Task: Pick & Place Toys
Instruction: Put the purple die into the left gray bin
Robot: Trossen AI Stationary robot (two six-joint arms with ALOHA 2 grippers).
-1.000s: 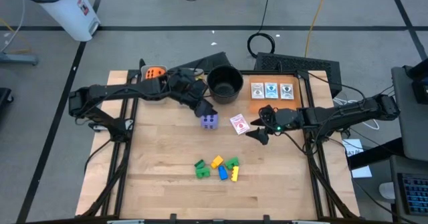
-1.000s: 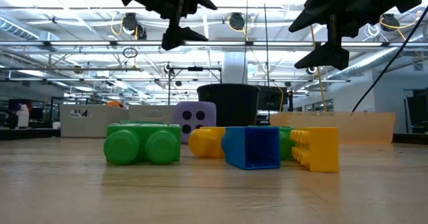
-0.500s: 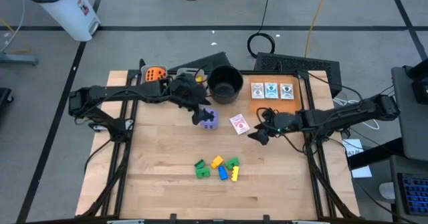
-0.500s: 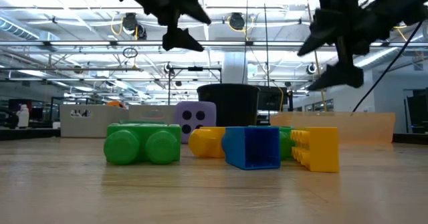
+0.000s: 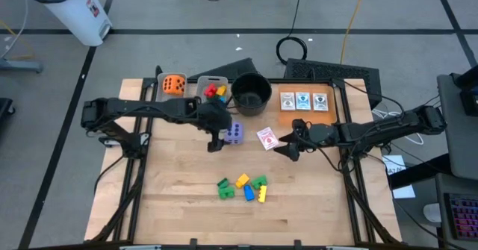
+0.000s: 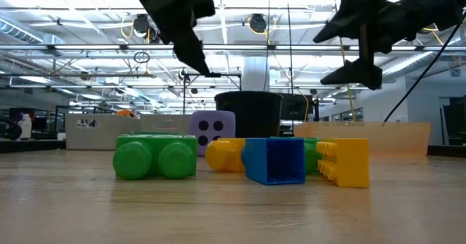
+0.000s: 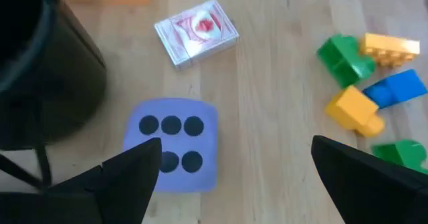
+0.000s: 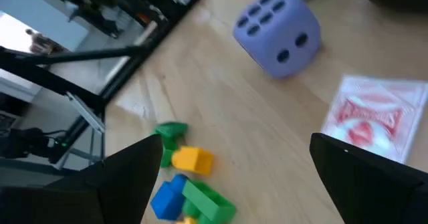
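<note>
Left gripper [image 5: 216,138] hangs with its fingers spread wide and nothing between them, raised off the table just beside the purple die [image 5: 234,133], which sits toward the table's middle from it; in its wrist view the die [image 7: 172,144] shows between the two fingers, leaning toward one. Further right, the red pack of cards lies flat between die and right gripper [image 5: 289,147], also spread and empty, just beside the pack. Only the left arm looks nearer its own piece.
</note>
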